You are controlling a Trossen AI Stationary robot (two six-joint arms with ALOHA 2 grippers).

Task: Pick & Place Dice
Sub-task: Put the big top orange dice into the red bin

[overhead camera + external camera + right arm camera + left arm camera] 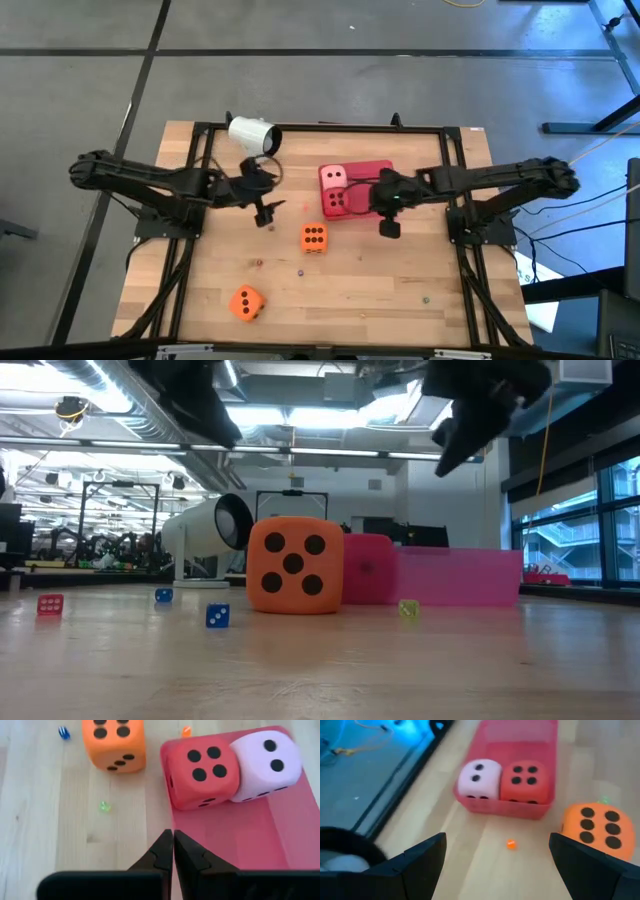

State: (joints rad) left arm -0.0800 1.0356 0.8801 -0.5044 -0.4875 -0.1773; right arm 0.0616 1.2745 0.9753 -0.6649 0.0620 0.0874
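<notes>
Hovering right gripper (173, 851) closed, beside red die (200, 772).

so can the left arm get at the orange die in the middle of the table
Probably yes. The left gripper hangs with jaws open, and the orange die sits alone on bare wood beside the red tray, nothing between them.

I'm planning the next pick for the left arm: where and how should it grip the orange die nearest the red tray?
Take the orange die across two opposite flat side faces, coming straight down from above. It sits square on the table, apart from the red tray, so its sides look clear. The left gripper is open and close by.
</notes>
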